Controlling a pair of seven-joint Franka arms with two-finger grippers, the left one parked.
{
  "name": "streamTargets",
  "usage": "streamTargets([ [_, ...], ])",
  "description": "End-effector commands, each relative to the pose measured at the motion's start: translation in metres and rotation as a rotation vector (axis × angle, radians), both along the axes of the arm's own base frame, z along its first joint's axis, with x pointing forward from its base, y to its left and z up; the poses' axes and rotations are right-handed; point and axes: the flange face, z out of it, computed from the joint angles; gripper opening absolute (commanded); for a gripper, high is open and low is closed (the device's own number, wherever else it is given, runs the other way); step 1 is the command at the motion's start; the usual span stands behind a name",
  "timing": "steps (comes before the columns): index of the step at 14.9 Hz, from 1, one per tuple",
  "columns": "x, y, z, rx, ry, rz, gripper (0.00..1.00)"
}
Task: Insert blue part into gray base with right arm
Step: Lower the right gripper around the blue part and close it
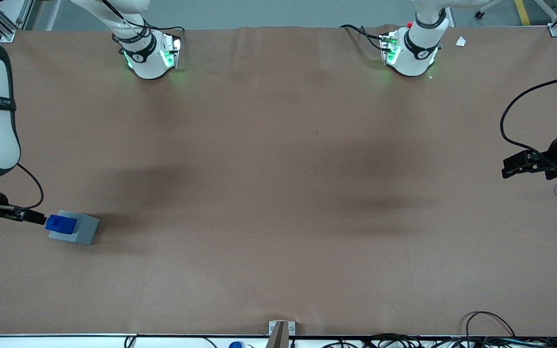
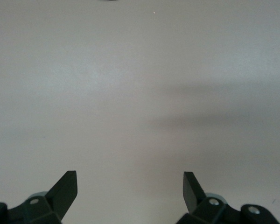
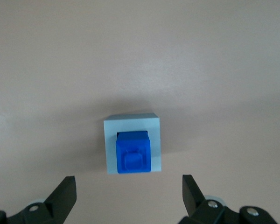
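Observation:
The gray base [image 1: 81, 231] rests on the brown table toward the working arm's end. The blue part [image 1: 61, 224] sits upright in its top recess, stub end up. In the right wrist view the blue part [image 3: 133, 152] fills the middle of the gray base [image 3: 110, 140], and pale gray rim shows along three of its sides. My right arm's gripper [image 3: 129, 189] hangs above the base, open, with the blue part lined up between its fingers [image 3: 65, 190]. From the front the gripper [image 1: 36, 217] appears just beside the blue part, not touching it.
The two arm bases [image 1: 150, 55] [image 1: 411, 50] stand at the table's edge farthest from the front camera. The parked arm's gripper [image 1: 525, 164] hangs at its own end. Cables [image 1: 491, 328] and a metal bracket [image 1: 281, 331] lie along the nearest edge.

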Motion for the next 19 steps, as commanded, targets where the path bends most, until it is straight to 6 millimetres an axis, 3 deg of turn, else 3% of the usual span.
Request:
streamTargets([
  [1,0.006,-0.006,-0.013,0.025,-0.02,-0.009,1.0],
  [6,0.016,-0.011,-0.071,0.023,-0.02,-0.013,1.0],
  [11,0.02,-0.009,-0.088,0.027,-0.029,-0.021,1.0],
  [19,0.011,-0.012,-0.093,0.066,0.033,-0.049,1.0],
])
